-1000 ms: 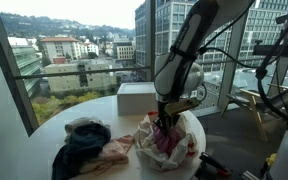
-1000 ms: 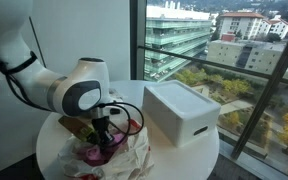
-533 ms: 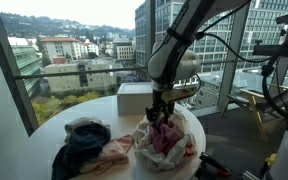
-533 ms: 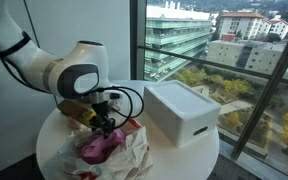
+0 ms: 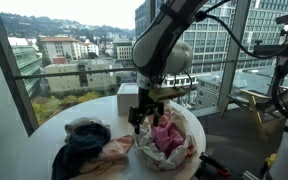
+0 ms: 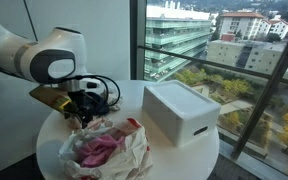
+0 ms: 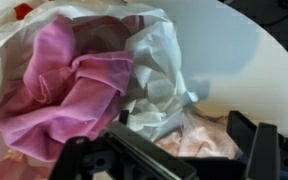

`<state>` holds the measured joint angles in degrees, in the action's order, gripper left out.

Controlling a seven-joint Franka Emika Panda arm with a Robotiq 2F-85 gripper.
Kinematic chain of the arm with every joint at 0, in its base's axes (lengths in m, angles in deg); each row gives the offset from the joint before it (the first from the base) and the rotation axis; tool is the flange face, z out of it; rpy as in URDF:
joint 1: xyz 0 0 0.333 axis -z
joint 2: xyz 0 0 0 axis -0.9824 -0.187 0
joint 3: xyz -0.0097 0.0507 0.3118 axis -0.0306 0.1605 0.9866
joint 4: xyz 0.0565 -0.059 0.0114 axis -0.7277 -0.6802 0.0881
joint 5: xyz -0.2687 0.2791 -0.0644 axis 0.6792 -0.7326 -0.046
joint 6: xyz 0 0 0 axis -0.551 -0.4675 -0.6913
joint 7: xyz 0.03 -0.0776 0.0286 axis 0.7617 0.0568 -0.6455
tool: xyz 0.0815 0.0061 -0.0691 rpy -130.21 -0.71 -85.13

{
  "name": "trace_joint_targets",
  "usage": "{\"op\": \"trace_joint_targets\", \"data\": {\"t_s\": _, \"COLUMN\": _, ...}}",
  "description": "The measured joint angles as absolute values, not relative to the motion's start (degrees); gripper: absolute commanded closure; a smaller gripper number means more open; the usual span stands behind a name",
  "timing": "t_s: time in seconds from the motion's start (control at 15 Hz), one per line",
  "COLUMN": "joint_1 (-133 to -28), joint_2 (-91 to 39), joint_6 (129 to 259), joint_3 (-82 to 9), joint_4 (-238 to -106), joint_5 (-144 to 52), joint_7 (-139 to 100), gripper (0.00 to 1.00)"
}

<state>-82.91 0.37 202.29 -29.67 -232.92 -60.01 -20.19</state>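
End effector: the end effector (image 5: 140, 120) was seen with its fingers spread wide and nothing held between them; in the wrist view (image 7: 189, 160) the two dark fingers (image 7: 252, 148) were shown well apart.
End effector position: it was found hanging just above the edge of the white bag (image 5: 190, 128), not touching it as far as could be told; this was shown in both exterior views (image 6: 84, 110).
Pink cloth: the pink cloth (image 5: 167, 136) was seen crumpled inside the open bag (image 6: 136, 148), its folds lying against the white lining (image 7: 69, 92).
White bag: it was set near the rim of the round white surface (image 5: 54, 125), its mouth gaping upward (image 7: 162, 68).
White box: a closed white box (image 6: 181, 112) was placed just beside the bag.
Other clothes: a dark garment pile (image 5: 82, 148) was heaped near the bag on the same surface.
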Motion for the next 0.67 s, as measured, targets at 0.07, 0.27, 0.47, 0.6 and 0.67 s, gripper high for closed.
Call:
{"op": "trace_joint_targets", "data": {"t_s": 0.07, "joint_1": -84.06, "joint_2": 0.15, "joint_6": 203.07, "joint_3": -28.40, "joint_4": -232.56, "joint_5": -59.99, "joint_7": -19.90, "gripper": 0.00}}
{"op": "trace_joint_targets", "data": {"t_s": 0.27, "joint_1": -86.47, "joint_2": -2.47, "joint_6": 206.77, "joint_3": -24.51, "joint_4": -229.67, "joint_5": -57.02, "joint_7": -17.69, "gripper": 0.00}}
{"op": "trace_joint_targets", "data": {"t_s": 0.47, "joint_1": -87.65, "joint_2": -8.05, "joint_6": 210.12, "joint_3": -22.58, "joint_4": -224.67, "joint_5": -53.01, "joint_7": -16.77, "gripper": 0.00}}
{"op": "trace_joint_targets", "data": {"t_s": 0.6, "joint_1": -88.24, "joint_2": -12.47, "joint_6": 212.52, "joint_3": -22.18, "joint_4": -221.18, "joint_5": -50.31, "joint_7": -16.56, "gripper": 0.00}}
{"op": "trace_joint_targets", "data": {"t_s": 0.67, "joint_1": -88.55, "joint_2": -14.85, "joint_6": 213.65, "joint_3": -22.17, "joint_4": -219.39, "joint_5": -49.08, "joint_7": -16.54, "gripper": 0.00}}
